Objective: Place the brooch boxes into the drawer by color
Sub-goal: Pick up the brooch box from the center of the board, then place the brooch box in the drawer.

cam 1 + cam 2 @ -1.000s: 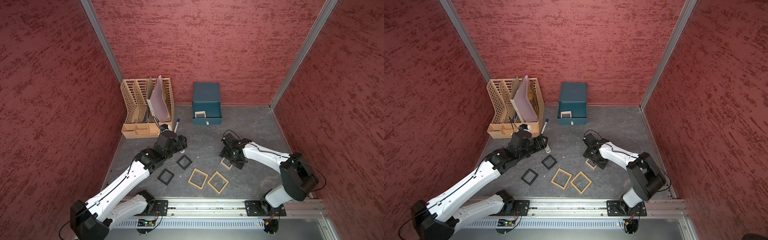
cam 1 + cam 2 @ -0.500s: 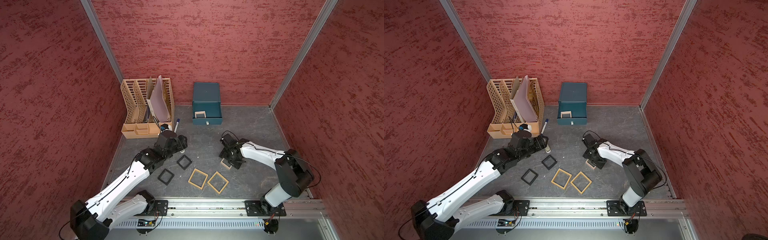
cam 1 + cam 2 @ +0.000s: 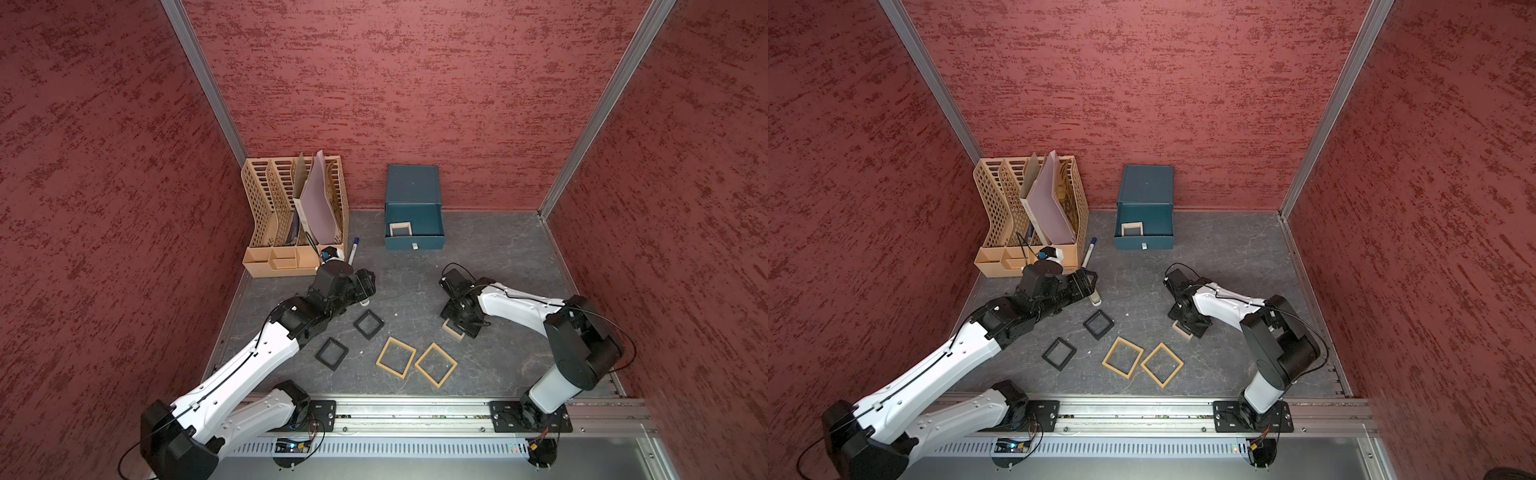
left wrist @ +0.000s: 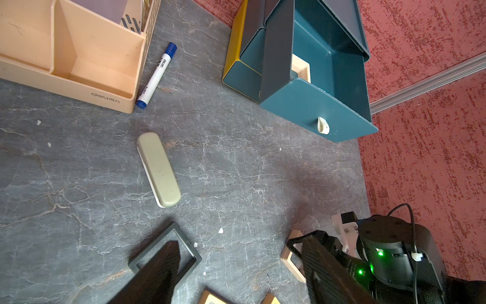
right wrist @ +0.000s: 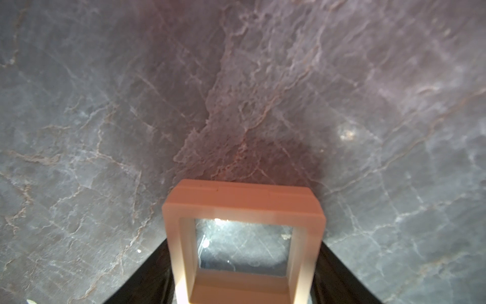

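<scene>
1. Right gripper [image 5: 246, 244] straddles a small pale beige square brooch box with a see-through centre [image 5: 242, 200], one dark finger along each side. The box lies flat on the grey stone-patterned table [image 3: 498, 257], right of centre in a top view. I cannot tell whether the pads are pressing it.
2. Left gripper [image 4: 239, 242]: jaws wide apart, empty, left of centre in both top views.
3. The dark teal three-drawer chest [image 3: 412, 183] stands at upper centre. Its top drawer is pulled out, with a matching beige box [image 3: 400, 228] in its lower left corner.
4. Risk: the rim is narrow and smooth. An off-centre pinch could let the box pivot or slip on lift.
5. Risk: a low carry could clip the drawer's front wall.
6. Risk: a release over the stored box could leave this one tilted and jam the drawer. The free floor to its right looks safer.
</scene>
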You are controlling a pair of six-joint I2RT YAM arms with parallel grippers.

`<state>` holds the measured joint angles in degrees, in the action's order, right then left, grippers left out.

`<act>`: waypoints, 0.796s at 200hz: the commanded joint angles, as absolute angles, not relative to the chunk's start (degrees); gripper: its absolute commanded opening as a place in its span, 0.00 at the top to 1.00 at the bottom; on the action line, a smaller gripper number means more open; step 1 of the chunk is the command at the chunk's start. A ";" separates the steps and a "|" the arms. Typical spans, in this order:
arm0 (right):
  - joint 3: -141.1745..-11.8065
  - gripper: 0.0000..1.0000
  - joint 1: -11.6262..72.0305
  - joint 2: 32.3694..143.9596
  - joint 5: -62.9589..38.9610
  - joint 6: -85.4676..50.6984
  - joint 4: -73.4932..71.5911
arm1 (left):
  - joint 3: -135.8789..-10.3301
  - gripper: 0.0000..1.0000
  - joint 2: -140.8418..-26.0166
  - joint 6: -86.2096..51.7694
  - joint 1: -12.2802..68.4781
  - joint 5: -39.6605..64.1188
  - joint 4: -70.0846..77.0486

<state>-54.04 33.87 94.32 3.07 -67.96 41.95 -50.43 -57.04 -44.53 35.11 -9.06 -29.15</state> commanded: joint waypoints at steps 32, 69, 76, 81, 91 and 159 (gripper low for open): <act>-62.20 0.46 36.18 86.66 15.75 -59.64 50.00 | -50.33 0.23 -57.84 -43.26 34.94 -9.49 -26.14; -75.76 0.49 36.64 83.71 20.01 -45.24 53.49 | -51.77 0.22 -60.70 -42.96 33.32 -7.66 -23.02; -79.33 0.49 36.65 83.72 20.01 -42.93 54.62 | -51.84 0.22 -61.04 -43.19 32.79 -6.87 -22.14; -81.81 0.49 36.63 84.27 20.02 -41.50 55.71 | -51.94 0.22 -61.23 -43.31 32.34 -6.44 -21.60; -87.84 0.49 36.65 86.16 19.67 -38.51 57.35 | -52.23 0.22 -61.65 -43.49 31.68 -5.78 -20.79; -124.83 0.46 34.78 109.00 18.37 -25.73 66.91 | -54.84 0.22 -63.23 -42.99 30.41 -4.69 -20.67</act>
<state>-116.20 35.81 100.82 18.33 -31.99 60.42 -53.19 -62.83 -44.07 30.89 -5.78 -21.98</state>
